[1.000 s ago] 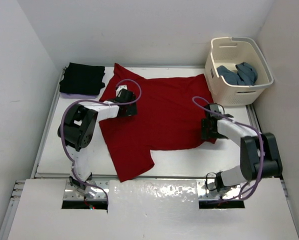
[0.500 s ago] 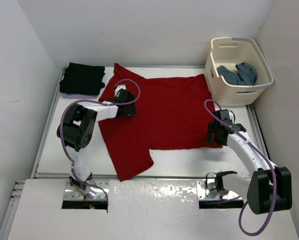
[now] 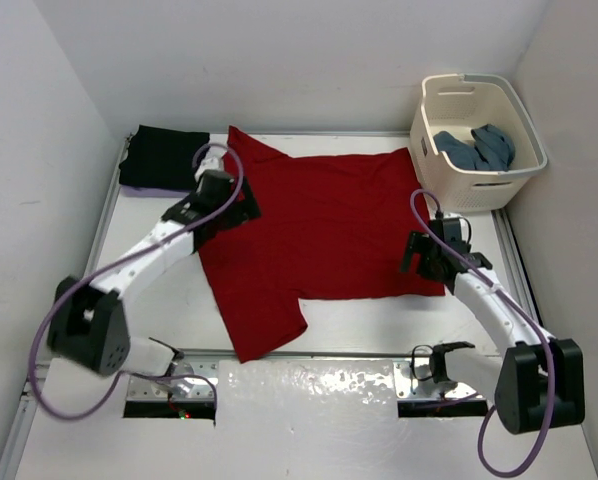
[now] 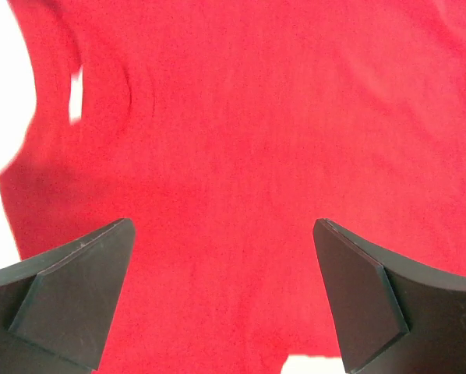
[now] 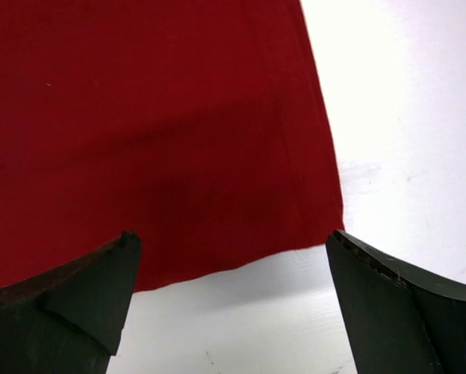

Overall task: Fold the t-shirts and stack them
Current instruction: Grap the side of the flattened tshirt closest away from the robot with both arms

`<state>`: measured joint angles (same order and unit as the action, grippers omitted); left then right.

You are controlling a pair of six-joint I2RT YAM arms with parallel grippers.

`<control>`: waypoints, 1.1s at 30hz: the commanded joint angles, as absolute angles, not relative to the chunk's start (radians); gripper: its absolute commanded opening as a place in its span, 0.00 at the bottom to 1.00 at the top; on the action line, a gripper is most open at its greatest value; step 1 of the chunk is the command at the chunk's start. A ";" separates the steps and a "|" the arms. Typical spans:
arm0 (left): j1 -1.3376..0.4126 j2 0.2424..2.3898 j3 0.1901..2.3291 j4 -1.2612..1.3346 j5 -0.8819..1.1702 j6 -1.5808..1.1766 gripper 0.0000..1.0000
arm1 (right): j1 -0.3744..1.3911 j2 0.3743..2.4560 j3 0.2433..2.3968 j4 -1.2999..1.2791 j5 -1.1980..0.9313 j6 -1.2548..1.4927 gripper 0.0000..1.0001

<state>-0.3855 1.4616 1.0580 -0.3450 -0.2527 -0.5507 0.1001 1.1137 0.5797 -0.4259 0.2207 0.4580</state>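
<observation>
The red t-shirt [image 3: 324, 225] lies spread flat across the middle of the table. A folded black t-shirt [image 3: 164, 155] sits at the back left, with a thin lavender edge [image 3: 157, 189] showing under it. A teal blue t-shirt [image 3: 476, 147] lies crumpled in the basket. My left gripper [image 3: 241, 208] hovers open over the red shirt's left shoulder area; the left wrist view shows red cloth [image 4: 241, 132] between its open fingers [image 4: 222, 226]. My right gripper [image 3: 419, 258] is open above the shirt's near right hem corner [image 5: 319, 195], with nothing between its fingertips [image 5: 231, 234].
A cream plastic laundry basket [image 3: 426, 150] stands at the back right corner, just beyond the red shirt's back hem corner. White walls close in the table on three sides. A reflective strip [image 3: 309, 385] runs along the near edge between the arm bases.
Both arms have unfolded from a tucked pose. The left gripper shifted back and left on the shirt, and the right gripper moved slightly along the right hem. Both stayed open.
</observation>
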 commanded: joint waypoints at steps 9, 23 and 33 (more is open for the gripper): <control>-0.557 1.034 0.666 -0.756 0.021 -0.776 1.00 | 0.094 0.962 0.456 -0.373 0.298 0.541 0.99; -0.594 0.927 0.462 -0.805 0.302 -0.716 0.95 | 0.087 0.977 0.376 -0.308 0.308 0.514 0.99; -0.696 0.954 0.377 -0.660 0.273 -0.827 0.92 | 0.081 1.012 0.364 -0.291 0.316 0.512 0.99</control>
